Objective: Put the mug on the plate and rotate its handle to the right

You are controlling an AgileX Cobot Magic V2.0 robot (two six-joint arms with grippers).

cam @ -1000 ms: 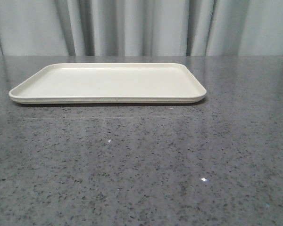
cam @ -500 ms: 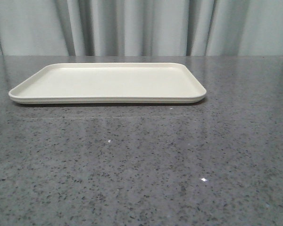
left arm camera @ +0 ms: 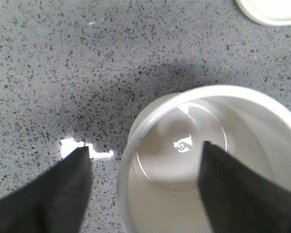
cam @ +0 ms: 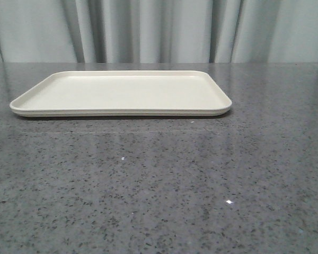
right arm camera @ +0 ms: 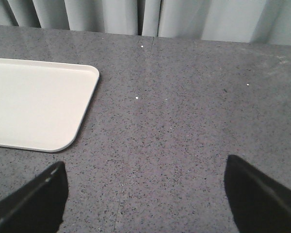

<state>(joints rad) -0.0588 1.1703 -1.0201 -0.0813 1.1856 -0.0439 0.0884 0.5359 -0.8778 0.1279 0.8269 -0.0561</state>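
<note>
The white mug (left arm camera: pixel 155 121) stands upright on the grey table, seen from above in the left wrist view; its handle and printed face are hidden. My left gripper (left arm camera: pixel 144 148) is open and straddles the mug's near wall, one finger (left arm camera: pixel 63 189) outside with a gap to the wall, the other finger (left arm camera: pixel 233 189) inside the mug. The cream plate (cam: pixel 122 112) lies empty at the back middle of the table. A corner of it shows in the left wrist view (left arm camera: pixel 276 12). My right gripper (right arm camera: pixel 144 165) is open and empty over bare table, beside the plate (right arm camera: pixel 34 104). Neither gripper nor the mug shows in the front view.
A speckled grey stone tabletop (cam: pixel 159 185) stretches in front of the plate. Grey curtains (cam: pixel 159 29) hang behind the table's far edge.
</note>
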